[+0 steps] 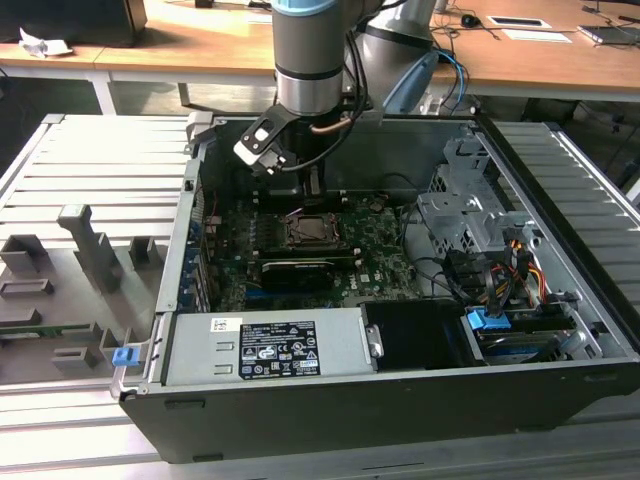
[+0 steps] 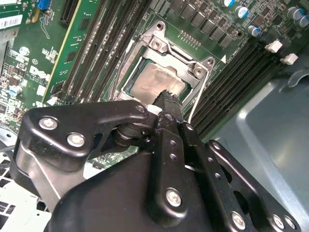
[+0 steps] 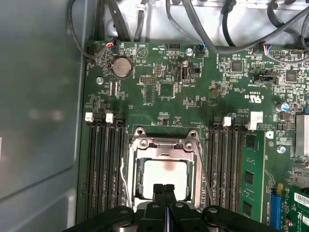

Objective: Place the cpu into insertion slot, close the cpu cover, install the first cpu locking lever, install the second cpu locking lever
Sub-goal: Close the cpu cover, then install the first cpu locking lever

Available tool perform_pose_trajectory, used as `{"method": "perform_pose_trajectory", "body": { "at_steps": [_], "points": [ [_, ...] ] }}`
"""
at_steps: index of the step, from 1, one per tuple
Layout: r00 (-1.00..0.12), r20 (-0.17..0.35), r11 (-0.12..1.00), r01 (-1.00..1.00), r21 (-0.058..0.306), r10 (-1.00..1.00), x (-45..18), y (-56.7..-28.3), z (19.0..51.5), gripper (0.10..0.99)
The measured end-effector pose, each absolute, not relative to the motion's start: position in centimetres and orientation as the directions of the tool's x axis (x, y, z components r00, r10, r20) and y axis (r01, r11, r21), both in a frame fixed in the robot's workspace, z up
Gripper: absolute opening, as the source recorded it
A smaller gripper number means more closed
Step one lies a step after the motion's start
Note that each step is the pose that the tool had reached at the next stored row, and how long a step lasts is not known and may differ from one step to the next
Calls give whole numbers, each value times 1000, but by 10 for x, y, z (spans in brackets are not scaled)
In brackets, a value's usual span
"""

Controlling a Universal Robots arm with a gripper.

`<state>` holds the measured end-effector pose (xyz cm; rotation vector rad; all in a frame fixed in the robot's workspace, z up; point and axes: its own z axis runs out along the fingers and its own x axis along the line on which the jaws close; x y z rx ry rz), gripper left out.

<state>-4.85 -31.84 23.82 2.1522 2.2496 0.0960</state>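
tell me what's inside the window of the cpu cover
The cpu, silver-grey top with a faint smudge, fills the window of the cpu cover. The shut gripper hides one edge of it; anything beneath the chip is covered.

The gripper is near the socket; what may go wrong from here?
The shut gripper is at the edge of the silver-grey square cpu, inside the grey metal cpu cover; a push off-centre may scratch it. The thin wire lever runs close to the long black memory slots; a slip may strike them.
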Motion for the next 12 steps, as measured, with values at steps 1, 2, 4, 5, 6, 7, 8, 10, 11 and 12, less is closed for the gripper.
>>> {"method": "perform_pose_trajectory", "body": {
  "at_steps": [1, 2, 4, 5, 6, 7, 8, 10, 11, 12],
  "points": [
    [-45, 23, 43, 997, 63, 999, -49, -318, 238, 106],
    [-45, 23, 43, 997, 63, 999, -49, -318, 238, 106],
    [-45, 22, 43, 997, 63, 999, -49, -318, 240, 106],
    [-45, 21, 43, 997, 63, 999, -49, -318, 241, 106],
    [-45, 21, 43, 997, 63, 999, -49, -318, 243, 106],
    [-45, 21, 43, 997, 63, 999, -49, -318, 244, 106],
    [-45, 21, 43, 997, 63, 999, -49, -318, 246, 106],
    [-45, 21, 43, 997, 63, 999, -49, -318, 250, 106],
    [-45, 21, 43, 997, 63, 999, -49, -318, 251, 106],
    [-45, 21, 43, 997, 63, 999, -49, -318, 251, 106]
  ]
}}
